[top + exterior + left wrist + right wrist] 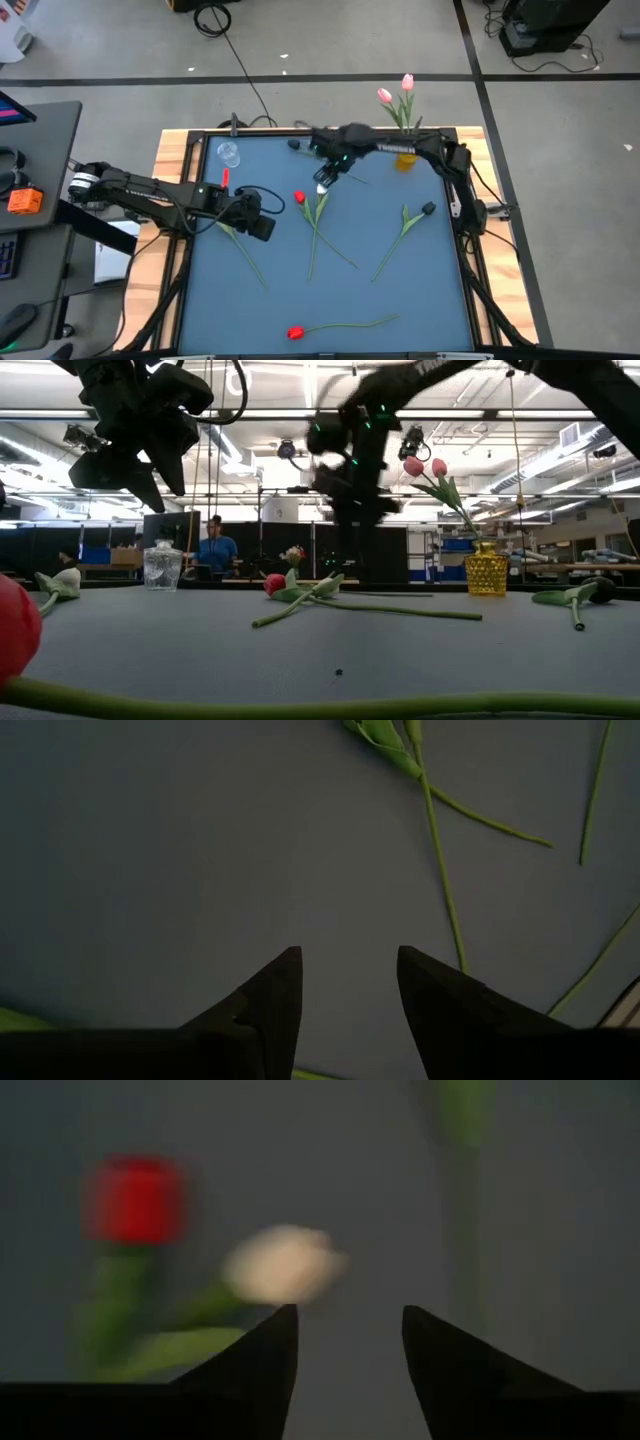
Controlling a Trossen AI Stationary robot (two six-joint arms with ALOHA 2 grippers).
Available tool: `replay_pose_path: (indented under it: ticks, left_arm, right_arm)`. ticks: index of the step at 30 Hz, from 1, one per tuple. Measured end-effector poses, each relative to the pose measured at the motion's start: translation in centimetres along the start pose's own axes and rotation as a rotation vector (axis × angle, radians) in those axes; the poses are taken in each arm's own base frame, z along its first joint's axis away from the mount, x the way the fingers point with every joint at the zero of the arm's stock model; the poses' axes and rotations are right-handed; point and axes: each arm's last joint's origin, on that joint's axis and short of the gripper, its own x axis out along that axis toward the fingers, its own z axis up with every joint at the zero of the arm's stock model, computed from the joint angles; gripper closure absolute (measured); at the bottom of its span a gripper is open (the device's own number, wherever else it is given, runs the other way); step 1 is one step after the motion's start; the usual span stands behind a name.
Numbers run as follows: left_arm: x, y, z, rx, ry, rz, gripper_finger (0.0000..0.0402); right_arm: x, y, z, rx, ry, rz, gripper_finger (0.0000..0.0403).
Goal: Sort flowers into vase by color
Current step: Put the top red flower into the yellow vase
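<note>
My right gripper (326, 182) (350, 1312) hangs open above the far middle of the blue mat, just over a white tulip head (283, 1264) that lies beside a red tulip head (135, 1198) (299, 198). Their green stems (315, 235) lie flat, running toward the near edge. My left gripper (266, 220) (348, 955) is open over the mat's left half, with bare mat between its fingers and a stem (440, 870) ahead. A dark tulip (428, 209) lies on the right and a red tulip (295, 332) at the near edge. A yellow vase (405, 158) holds two pink tulips (396, 90).
A small clear glass vase (229, 153) stands at the far left of the mat. Another stem (245, 255) lies below the left arm, and a white bud (65, 582) shows left of the glass in the low view. A wooden frame (170, 150) edges the table.
</note>
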Motion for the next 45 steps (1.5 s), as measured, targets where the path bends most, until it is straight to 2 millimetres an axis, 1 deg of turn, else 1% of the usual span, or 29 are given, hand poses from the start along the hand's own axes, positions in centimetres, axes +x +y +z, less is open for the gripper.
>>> replay_pose_path:
  ticks: [3, 5, 8, 10, 13, 19, 22, 27, 33, 38, 41, 43, 44, 45]
  left_arm:
    - [0.0, 0.0, 0.0, 0.030, 0.000, 0.005, 0.0232]
    - [0.0, 0.1, -0.1, 0.035, 0.004, 0.011, 0.0232]
    - [0.0, 0.0, -0.5, 0.054, 0.017, 0.018, 0.0232]
    - [-0.1, 0.1, -0.8, 0.067, 0.027, 0.024, 0.0232]
    - [-0.1, 0.1, -1.1, 0.077, 0.036, 0.031, 0.0232]
    - [-0.1, 0.0, -1.6, 0.092, 0.049, 0.031, 0.0232]
    - [-0.1, -0.1, -1.7, 0.096, 0.051, 0.030, 0.0232]
    - [-0.1, -0.1, -1.7, 0.091, 0.051, 0.029, 0.0232]
    - [-0.1, -0.1, -1.7, 0.084, 0.050, 0.027, 0.0232]
    - [-0.1, -0.1, -1.7, 0.075, 0.048, 0.023, 0.0232]
    - [-0.1, -0.1, -1.6, 0.069, 0.048, 0.021, 0.0232]
    - [-0.1, -0.2, -1.6, 0.066, 0.048, 0.020, 0.0232]
    - [-0.1, -0.2, -1.7, 0.066, 0.053, 0.019, 0.0232]
    - [-0.1, -0.2, -1.7, 0.066, 0.056, 0.018, 0.0232]
  right_arm:
    - [0.6, 4.0, -0.7, -0.090, -0.074, 0.102, 0.0213]
    - [0.8, 6.2, -1.1, -0.122, -0.133, 0.140, 0.0215]
    - [0.6, 8.2, -1.9, -0.130, -0.191, 0.123, 0.0215]
    - [0.6, 8.8, -2.2, -0.128, -0.219, 0.096, 0.0213]
    - [1.4, 9.3, -2.6, -0.156, -0.255, 0.104, 0.0197]
    - [4.1, 9.1, -4.9, -0.125, -0.144, 0.159, 0.0141]
    - [5.3, 9.2, -5.9, -0.130, -0.123, 0.183, 0.0130]
    - [7.1, 8.8, -7.1, -0.133, -0.131, 0.198, 0.0144]
    - [8.2, 7.8, -7.6, -0.148, -0.143, 0.200, 0.0183]
    - [8.2, 7.7, -7.7, -0.157, -0.129, 0.206, 0.0234]
    - [7.4, 7.8, -8.0, -0.132, -0.074, 0.208, 0.0264]
    - [5.9, 8.0, -8.3, -0.134, -0.042, 0.197, 0.0281]
    - [4.8, 8.1, -8.2, -0.139, -0.046, 0.203, 0.0287]
    - [3.3, 8.2, -8.0, -0.142, -0.061, 0.223, 0.0292]
